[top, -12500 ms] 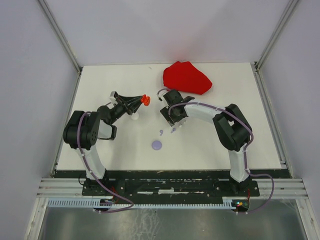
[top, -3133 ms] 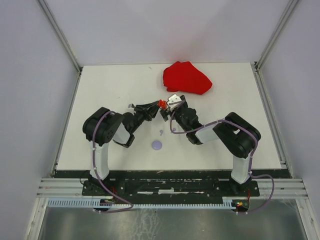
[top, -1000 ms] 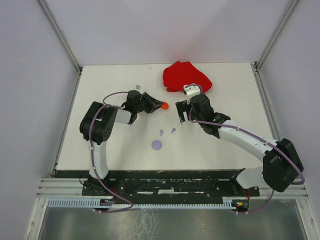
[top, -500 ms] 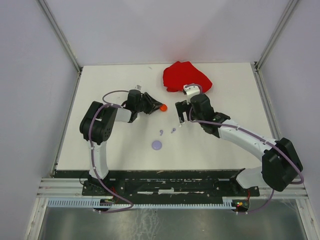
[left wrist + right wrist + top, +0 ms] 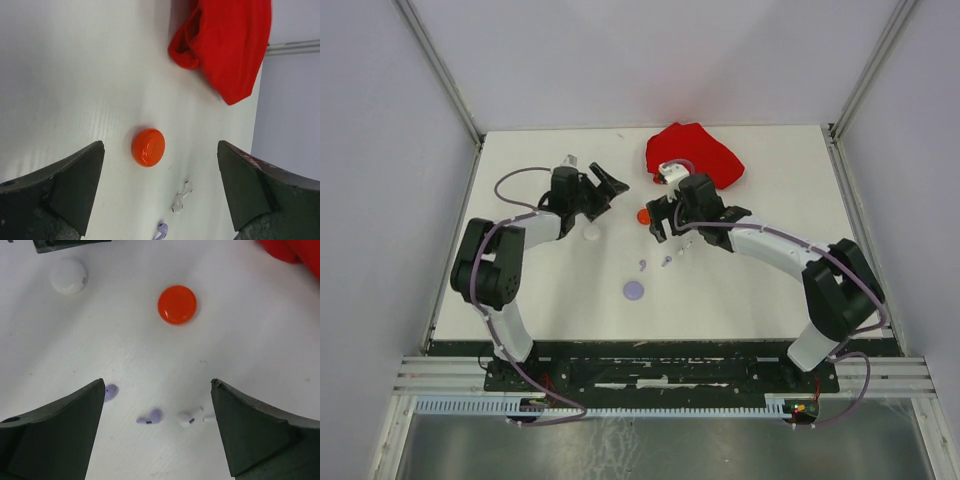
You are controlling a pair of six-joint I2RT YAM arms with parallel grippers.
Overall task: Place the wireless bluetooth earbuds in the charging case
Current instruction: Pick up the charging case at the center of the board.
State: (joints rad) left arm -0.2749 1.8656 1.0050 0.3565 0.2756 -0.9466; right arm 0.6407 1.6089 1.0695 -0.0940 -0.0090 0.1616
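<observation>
An orange-red round charging case [image 5: 643, 215] lies shut on the white table, free of both grippers. My left gripper [image 5: 610, 193] is open to the left of it. In the left wrist view the case [image 5: 148, 147] lies between and just beyond the fingertips of that gripper [image 5: 160, 165]. My right gripper [image 5: 668, 235] hovers open over the earbuds. In its wrist view two lilac earbuds [image 5: 151, 416] [image 5: 111, 391] and a white earbud [image 5: 190, 418] lie loose between the spread fingers of the gripper [image 5: 157, 385]. The case [image 5: 177, 304] sits beyond them.
A white round case [image 5: 591, 233] lies near the left gripper, and a lilac round case [image 5: 634, 290] lies nearer the bases. A crumpled red cloth [image 5: 692, 155] sits at the back of the table. Grey walls enclose the table on three sides.
The left gripper has opened and let go of the orange-red case, which now rests on the table. The left arm drew back to the left. The right arm rose over the earbuds.
</observation>
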